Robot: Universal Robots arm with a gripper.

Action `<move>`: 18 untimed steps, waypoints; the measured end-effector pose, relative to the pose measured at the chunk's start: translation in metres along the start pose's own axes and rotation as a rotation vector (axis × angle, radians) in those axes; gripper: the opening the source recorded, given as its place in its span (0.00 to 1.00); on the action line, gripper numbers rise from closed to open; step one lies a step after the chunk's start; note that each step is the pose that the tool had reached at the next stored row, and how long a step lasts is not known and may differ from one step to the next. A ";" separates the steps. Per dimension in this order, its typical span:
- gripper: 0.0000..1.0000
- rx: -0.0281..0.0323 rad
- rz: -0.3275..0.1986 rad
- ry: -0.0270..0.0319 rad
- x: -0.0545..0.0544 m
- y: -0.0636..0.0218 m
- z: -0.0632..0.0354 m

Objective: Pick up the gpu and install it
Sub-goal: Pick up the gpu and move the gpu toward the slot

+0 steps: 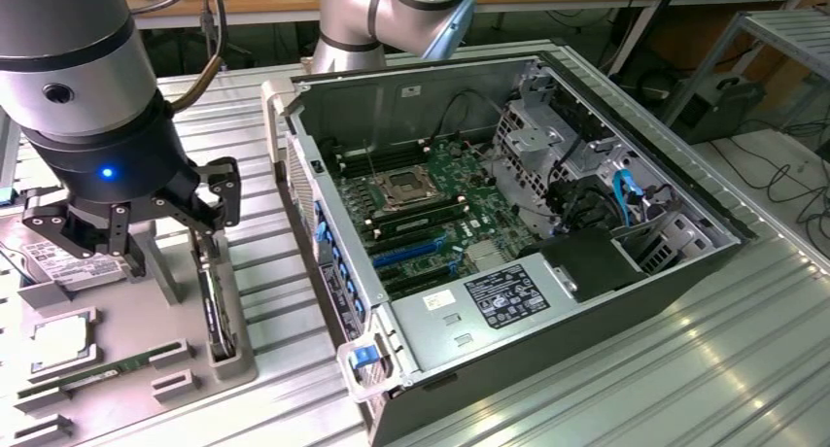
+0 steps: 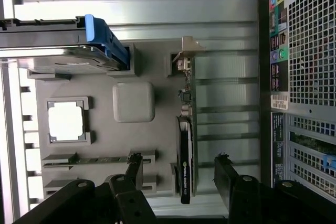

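Pincer (image 1: pixel 179 243) fingers spread wide, hovering over parts tray (image 2: pixel 157 140), lined up astride gpu (image 2: pixel 185 145). Gpu stands on edge in tray slot, both faces exposed for clamping; not yet gripped. Open computer case (image 1: pixel 429 87) beside tray.

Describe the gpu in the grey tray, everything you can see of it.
The gpu is a thin card standing on its edge in slotted blocks of the grey parts tray, beside the computer case. A green circuit board carries a black cooler on one face, with a silver bracket at one end. Only the tray's slots touch it; the open gripper has a finger on either side, clear of it.
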State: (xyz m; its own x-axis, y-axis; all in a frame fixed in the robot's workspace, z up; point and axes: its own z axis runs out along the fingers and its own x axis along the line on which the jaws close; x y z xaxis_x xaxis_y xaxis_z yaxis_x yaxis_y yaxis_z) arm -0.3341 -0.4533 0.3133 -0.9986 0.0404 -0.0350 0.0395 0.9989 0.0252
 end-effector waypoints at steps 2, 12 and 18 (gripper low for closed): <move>0.66 0.0000 0.000 0.0000 0.000 0.0000 0.0008; 0.66 0.0001 0.000 0.0001 0.000 -0.0001 0.0053; 0.66 0.0000 0.000 0.0000 0.000 -0.0002 0.0072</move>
State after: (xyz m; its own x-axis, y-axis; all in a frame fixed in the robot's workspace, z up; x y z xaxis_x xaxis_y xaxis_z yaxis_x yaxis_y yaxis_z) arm -0.3341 -0.4533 0.3061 -0.9986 0.0403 -0.0349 0.0395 0.9989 0.0251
